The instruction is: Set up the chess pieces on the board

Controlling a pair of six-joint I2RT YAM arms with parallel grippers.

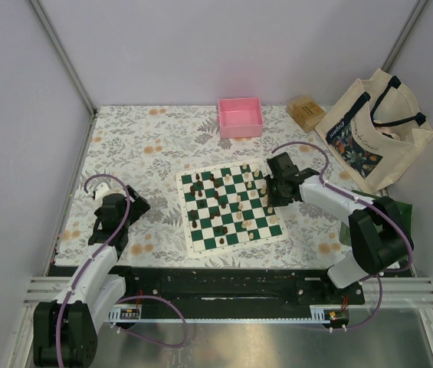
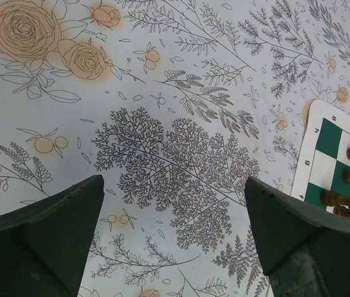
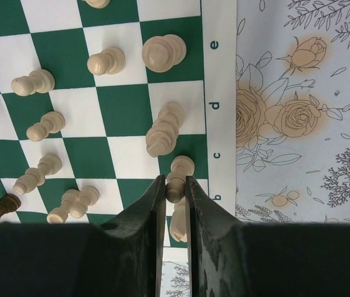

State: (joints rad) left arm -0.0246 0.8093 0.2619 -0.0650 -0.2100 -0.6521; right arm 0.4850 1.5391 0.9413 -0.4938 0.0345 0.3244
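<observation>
cream chess piece (image 3: 181,168) clamped between the nearly closed right jaws, its long axis parallel to them, at the board (image 3: 219,74) edge beside letters b and c. left jaws spread wide, holding nothing, over the floral surface (image 2: 162,80); right arm nearer.

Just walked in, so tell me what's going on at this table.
The right gripper is down at the right edge of the board, its jaws closed on a cream piece. The left gripper hangs open and empty over the floral tablecloth, left of the board. Other cream pieces stand scattered over nearby squares, with dark pieces mostly toward the board's left side, so the setup is unfinished.
</observation>
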